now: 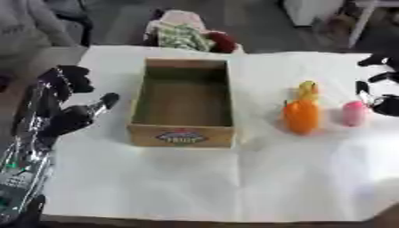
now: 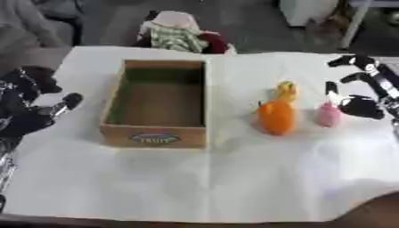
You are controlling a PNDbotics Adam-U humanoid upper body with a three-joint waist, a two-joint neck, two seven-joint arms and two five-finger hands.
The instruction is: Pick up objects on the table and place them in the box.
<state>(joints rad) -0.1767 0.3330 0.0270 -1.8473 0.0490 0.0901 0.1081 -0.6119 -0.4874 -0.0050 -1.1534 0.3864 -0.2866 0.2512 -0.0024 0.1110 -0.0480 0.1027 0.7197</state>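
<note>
The pink thing [image 2: 328, 115], small, rounded and upright, stands on the white cloth [image 2: 234, 178] well right of the box [image 2: 156, 133], and it looks to be the one being gone for: the right hand [image 2: 360, 106] sits just beside it on the far right, fingers spread apart and holding nothing, thumb near its top but, as far as can be told, not touching. So the step in hand seems to be the reach before a first pick. The next move calls for the hand to come in round the pink thing and close on it without tipping it or knocking its neighbours, then lift and carry it left across the cloth to the box. Just left of it stands an orange thing [image 2: 275, 116], larger and rounded, with a smaller yellow thing [image 2: 287, 90] right behind it, the two touching or nearly so. The box is a shallow open carton with a label on its near wall, and it appears empty, so nothing looks placed yet. The left hand [image 1: 66, 118] idles by the box's left side, fingers relaxed and apart, holding nothing.
</note>
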